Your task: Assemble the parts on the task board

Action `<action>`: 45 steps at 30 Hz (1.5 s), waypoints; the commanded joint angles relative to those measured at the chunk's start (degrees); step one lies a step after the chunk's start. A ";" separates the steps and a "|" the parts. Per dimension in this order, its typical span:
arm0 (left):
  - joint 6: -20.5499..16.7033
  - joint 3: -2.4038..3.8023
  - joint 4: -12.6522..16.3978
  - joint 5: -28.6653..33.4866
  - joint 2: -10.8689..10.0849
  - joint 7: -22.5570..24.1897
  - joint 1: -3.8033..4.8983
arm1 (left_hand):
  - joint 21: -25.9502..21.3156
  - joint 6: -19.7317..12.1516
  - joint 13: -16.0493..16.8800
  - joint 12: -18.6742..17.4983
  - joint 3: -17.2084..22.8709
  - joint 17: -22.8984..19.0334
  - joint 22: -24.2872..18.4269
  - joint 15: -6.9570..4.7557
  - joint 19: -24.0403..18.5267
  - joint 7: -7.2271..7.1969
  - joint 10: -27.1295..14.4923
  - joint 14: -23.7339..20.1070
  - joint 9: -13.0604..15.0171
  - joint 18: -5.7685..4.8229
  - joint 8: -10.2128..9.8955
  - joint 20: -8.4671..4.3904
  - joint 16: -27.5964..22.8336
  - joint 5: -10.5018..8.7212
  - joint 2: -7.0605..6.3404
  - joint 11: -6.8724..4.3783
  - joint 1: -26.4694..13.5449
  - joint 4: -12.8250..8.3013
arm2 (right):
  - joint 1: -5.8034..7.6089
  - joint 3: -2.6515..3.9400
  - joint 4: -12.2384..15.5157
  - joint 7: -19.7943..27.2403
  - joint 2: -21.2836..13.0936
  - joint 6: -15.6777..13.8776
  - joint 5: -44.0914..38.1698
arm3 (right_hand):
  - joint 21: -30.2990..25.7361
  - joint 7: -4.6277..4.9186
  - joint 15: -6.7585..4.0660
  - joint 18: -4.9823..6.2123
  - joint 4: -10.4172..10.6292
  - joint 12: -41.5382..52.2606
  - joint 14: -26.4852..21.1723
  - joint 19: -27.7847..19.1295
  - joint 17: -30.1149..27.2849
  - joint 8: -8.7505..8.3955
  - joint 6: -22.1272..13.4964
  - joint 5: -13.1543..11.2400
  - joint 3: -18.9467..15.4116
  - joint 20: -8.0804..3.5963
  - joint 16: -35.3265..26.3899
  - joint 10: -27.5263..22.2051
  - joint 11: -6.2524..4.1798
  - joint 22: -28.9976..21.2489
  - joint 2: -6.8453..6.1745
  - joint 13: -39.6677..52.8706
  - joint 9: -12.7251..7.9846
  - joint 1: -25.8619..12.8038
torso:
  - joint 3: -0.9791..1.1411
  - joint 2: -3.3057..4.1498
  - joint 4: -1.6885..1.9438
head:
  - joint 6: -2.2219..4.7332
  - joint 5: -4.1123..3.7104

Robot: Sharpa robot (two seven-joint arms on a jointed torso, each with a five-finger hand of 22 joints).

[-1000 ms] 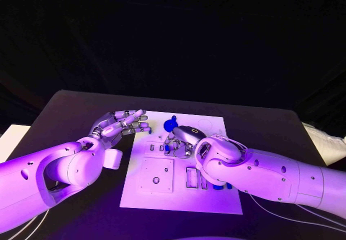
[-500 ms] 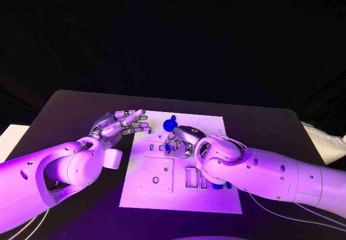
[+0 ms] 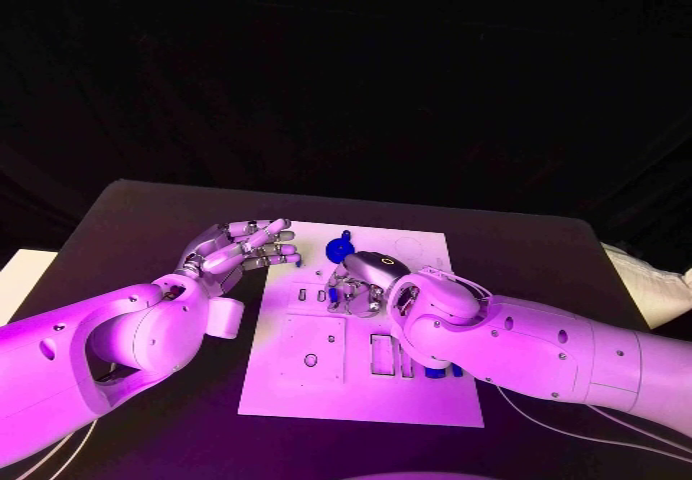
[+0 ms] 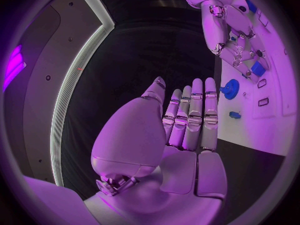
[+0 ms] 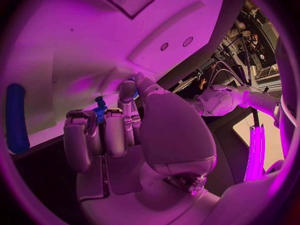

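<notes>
The white task board (image 3: 418,400) lies mid-table. My right hand (image 3: 365,279) is curled down over its middle, and its fingertips pinch a small blue part (image 5: 100,113) above the board; the same part (image 4: 257,68) shows under that hand in the left wrist view. My left hand (image 3: 240,247) hovers at the board's far left edge, fingers stretched out and holding nothing. A round blue part (image 3: 340,246) lies on the board between the two hands. A smaller blue part (image 3: 290,262) lies near the left fingertips.
The board carries rectangular slots (image 3: 385,356) and a square plate (image 3: 316,350) on its near half. A long blue part (image 5: 15,117) lies on the board near my right forearm. Black table (image 3: 144,215) surrounds the board.
</notes>
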 commanded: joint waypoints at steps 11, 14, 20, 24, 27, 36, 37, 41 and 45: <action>1.19 0.04 0.08 0.20 0.19 0.44 0.02 | -0.31 0.13 -0.09 -0.28 -0.06 0.07 -0.07 0.13 0.36 0.33 -0.32 0.34 -0.01 0.68 -0.22 0.09 -0.39 0.26 0.73 0.22 0.00 -0.32 | -0.44 -0.34 0.02 -1.16 -0.07 -3.09 -0.31 | -0.56 0.57 1.09 -0.20 2.19 -1.14 3.25 0.35 2.72 -0.11 -4.38 0.47 -2.80 1.04 -0.47 -1.31 0.69 7.24 -1.80 -1.72 -0.05 -0.09 | 0.02 0.03 0.01 | 0.09 -0.23; 1.26 0.04 -0.03 0.22 0.20 0.40 0.02 | -0.31 0.13 -0.09 -0.28 -0.06 0.07 -0.07 0.13 0.36 0.33 -0.32 0.34 -0.01 0.68 -0.22 0.09 -0.39 0.26 0.73 0.22 0.00 -0.32 | -0.45 -0.34 0.23 -0.41 -0.10 -4.65 -0.31 | -0.56 0.58 1.11 -0.21 2.27 -0.96 3.25 0.38 2.71 -0.06 -4.47 0.66 -2.89 1.06 -0.49 -1.30 0.70 7.27 -1.74 -1.67 -0.03 0.14 | 0.03 0.02 0.00 | 0.13 -0.21; 1.33 0.04 -0.40 0.25 0.23 0.40 0.02 | -0.31 0.13 -0.09 -0.28 -0.06 0.07 -0.07 0.13 0.36 0.33 -0.32 0.34 -0.01 0.68 -0.22 0.09 -0.39 0.26 0.73 0.22 0.00 -0.32 | -0.57 -0.32 1.08 2.06 -0.35 -7.75 -0.22 | -0.52 0.54 1.09 -0.23 2.47 0.02 3.28 0.45 2.81 0.14 -4.36 1.42 -3.03 1.09 -0.46 -0.99 0.66 7.36 -1.54 -1.20 0.07 0.65 | 0.10 0.04 -0.02 | 0.14 -0.17; 1.35 0.04 -0.77 0.18 0.26 0.58 0.02 | -0.30 0.27 -0.07 -0.23 0.19 0.17 -0.10 0.07 0.42 0.14 -0.23 0.43 0.02 0.70 -0.20 0.06 -0.48 0.32 0.97 0.12 0.28 -0.56 | -0.86 -0.15 3.15 4.44 -1.26 -9.30 0.60 | -0.45 0.49 1.06 -0.26 2.72 1.31 3.34 0.58 2.98 0.28 -4.18 2.46 -3.32 1.08 -0.37 -0.60 0.62 7.52 -1.63 -0.51 0.13 0.97 | 0.10 -0.03 -0.11 | 0.32 -0.16; 0.68 0.04 -1.43 -0.72 0.26 0.05 0.01 | -0.18 0.44 -0.05 -0.18 0.40 0.33 -0.09 -0.07 0.66 0.00 -0.06 0.82 0.04 0.74 -0.18 -0.04 -0.42 0.32 1.12 -0.01 0.43 -0.72 | -0.99 0.44 5.04 6.74 -2.41 -9.91 2.01 | -0.36 0.51 1.07 -0.31 3.07 3.02 3.39 0.73 3.12 0.27 -4.21 2.54 -3.78 1.08 -0.29 0.01 0.63 7.72 -1.84 0.55 0.13 0.84 | 0.26 -0.08 -0.24 | 0.56 0.21; -3.73 0.07 -3.48 -8.32 -0.04 -9.93 0.11 | 11.77 2.37 1.26 1.99 0.43 11.14 5.61 -5.34 16.67 -2.05 7.07 20.09 0.25 0.66 0.09 -5.55 15.07 0.21 0.28 -3.52 -1.15 -0.41 | 0.51 2.87 11.86 16.74 -10.16 -6.36 13.19 | -0.39 0.63 1.19 -0.30 3.88 7.38 3.51 0.68 3.57 0.29 -4.61 2.97 -4.88 1.18 0.00 1.16 0.76 7.67 -1.20 3.38 0.16 1.34 | 0.91 -0.25 -1.01 | 0.50 1.16; -3.54 0.08 -3.55 -9.71 -0.06 -12.12 0.16 | 14.16 2.65 1.62 2.52 0.37 15.96 6.93 -5.75 18.73 -2.65 8.21 20.44 0.30 0.69 0.21 -6.21 20.50 0.23 0.15 -3.85 -1.43 -0.14 | 0.87 2.99 12.37 17.22 -11.09 -6.25 14.40 | -0.42 0.59 1.17 -0.28 3.88 7.57 3.49 0.63 3.50 0.39 -4.43 3.08 -4.87 1.18 -0.06 1.17 0.72 7.60 -0.98 3.50 0.20 1.47 | 0.98 -0.27 -1.08 | 0.48 1.19; -0.41 0.20 -4.28 -19.35 0.44 -24.48 1.19 | 34.90 4.77 6.56 9.67 -1.68 49.32 29.86 -7.92 23.78 -4.89 15.20 22.09 1.10 -2.29 2.37 -7.78 54.71 0.03 -0.40 -6.27 -5.40 2.28 | 3.37 3.33 13.00 18.76 -15.38 -6.12 21.29 | -0.98 0.32 0.97 -0.01 3.77 8.04 3.20 -0.14 2.44 1.11 -2.98 3.48 -4.46 1.06 -0.99 1.02 0.47 6.55 0.45 3.73 0.45 2.17 | 1.29 -0.58 -1.66 | 0.46 1.57; 6.21 0.25 -5.31 -31.07 1.77 -38.53 2.65 | 52.13 6.48 20.06 24.98 -4.51 72.01 49.75 -8.70 24.06 -5.92 11.34 22.52 4.10 -4.30 8.23 -9.23 76.03 -0.04 0.74 -7.05 -8.25 4.96 | 5.60 3.45 11.30 19.90 -18.67 -6.54 30.56 | -2.02 0.39 0.93 0.46 3.74 5.81 2.66 -1.51 0.61 0.98 -3.09 4.48 -4.27 0.96 -2.62 -0.19 0.47 4.66 1.05 2.08 0.34 2.45 | 1.56 -0.93 -2.15 | 0.25 2.09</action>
